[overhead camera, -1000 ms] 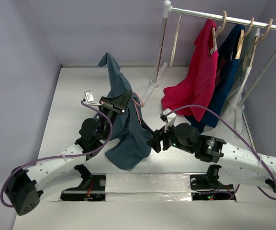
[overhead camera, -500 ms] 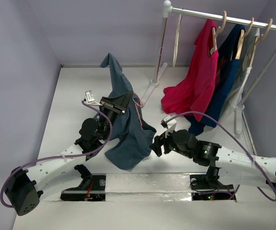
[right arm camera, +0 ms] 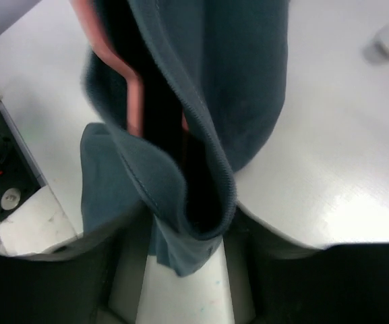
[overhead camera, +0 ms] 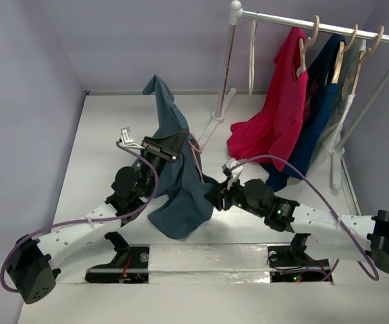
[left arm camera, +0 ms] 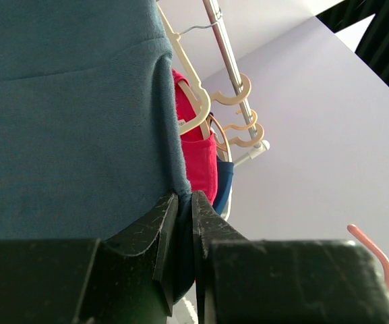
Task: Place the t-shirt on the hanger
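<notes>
Left gripper is clamped on an edge of the t-shirt, which is held up over the bench between the arms, with the pink hanger partly wrapped in its folds. The right gripper is parted around a hanging hem fold. Soft, light, limp cloth is to be expected, sagging wherever unsupported, so it is best taken at a hem or seam; it is seen as plain slate-blue knit, draped in long folds.
</notes>
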You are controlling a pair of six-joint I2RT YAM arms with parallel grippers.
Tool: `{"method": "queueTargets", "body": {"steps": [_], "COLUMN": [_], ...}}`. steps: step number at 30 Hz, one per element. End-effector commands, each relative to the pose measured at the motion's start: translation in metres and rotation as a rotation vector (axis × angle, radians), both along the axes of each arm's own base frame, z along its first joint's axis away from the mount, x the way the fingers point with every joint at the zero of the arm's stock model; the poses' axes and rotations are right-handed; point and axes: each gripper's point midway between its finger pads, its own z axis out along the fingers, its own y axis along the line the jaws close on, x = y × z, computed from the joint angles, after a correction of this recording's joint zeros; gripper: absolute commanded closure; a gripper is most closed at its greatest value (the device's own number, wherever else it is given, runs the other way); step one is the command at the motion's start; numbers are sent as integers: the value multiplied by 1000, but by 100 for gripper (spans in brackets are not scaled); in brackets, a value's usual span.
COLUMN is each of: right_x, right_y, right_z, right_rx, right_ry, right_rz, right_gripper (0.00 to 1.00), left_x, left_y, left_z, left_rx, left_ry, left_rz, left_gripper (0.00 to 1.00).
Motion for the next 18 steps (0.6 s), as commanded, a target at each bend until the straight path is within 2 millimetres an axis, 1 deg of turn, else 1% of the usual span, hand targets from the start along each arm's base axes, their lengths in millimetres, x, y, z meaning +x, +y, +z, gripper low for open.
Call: {"method": "queueTargets", "body": {"steps": [1,2,4,6,7,10,13,14,16,17,18], "right_x": [8,8,8,7,6,7,14,17,21,24,26], "right_y": [10,10,12,14,16,20,23,24,25,27,29], "right_z": [46,49,62,67,74,78,77,78,79,83,82], "right_rx": [131,134,154,162,175,188,172,166,152,155,147], "right_ry": [-107,-111,-129,-129,-134,-137,-139,-140,-150,-158,-159], "right_rz": [1,6,11,21,27,34,12,-3,-12,-18,-20], "right_gripper": [63,68,73,75,76,77,76,73,73,73,73], "left_x": [-11,-11,-9,-7,-7,-6,-6,-7,-7,-7,-7], "left_y": [9,8,8,7,7,4,3,3,3,3,2], "left_z": [28,27,23,20,19,18,18,19,18,18,17], "left_rx": [-89,-87,-83,-85,-89,-89,-91,-94,-99,-104,-104], "left_ry": [-80,-78,-70,-63,-62,-60,-60,-62,-58,-56,-56], "left_rz": [-16,-14,-9,-9,-9,-16,-22,-24,-29,-31,-34], "left_gripper": [100,100,100,100,100,100,100,100,100,100,100]}}
